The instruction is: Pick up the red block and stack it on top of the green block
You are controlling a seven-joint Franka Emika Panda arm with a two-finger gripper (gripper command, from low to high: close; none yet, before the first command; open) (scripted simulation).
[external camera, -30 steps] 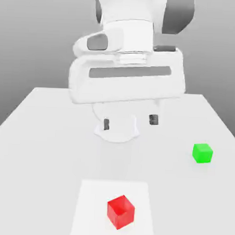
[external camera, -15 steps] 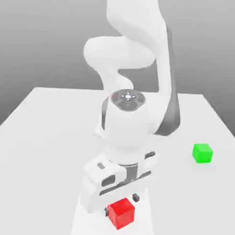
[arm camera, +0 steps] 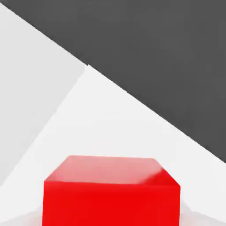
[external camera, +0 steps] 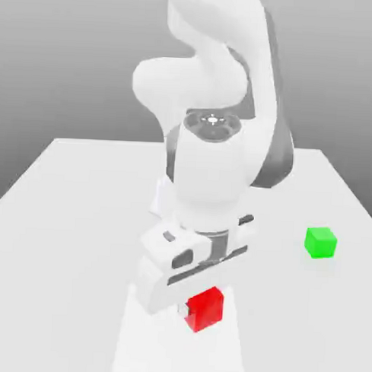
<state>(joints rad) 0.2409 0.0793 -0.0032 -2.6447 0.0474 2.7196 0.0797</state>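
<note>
white robot arm bent low over a white table (external camera: 66,214), its gripper (external camera: 199,310) clenched on the red block (external camera: 205,309) above a paler square patch (external camera: 227,358). the green block (external camera: 320,243) sits well apart, toward the exterior view's right.

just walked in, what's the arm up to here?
The white arm is bent low over the near part of the table, with its gripper shut on the red block. The block sits right under the hand, over a paler square patch on the tabletop. The green block stands alone toward the exterior view's right, untouched. The stacking step is not yet done.
</note>
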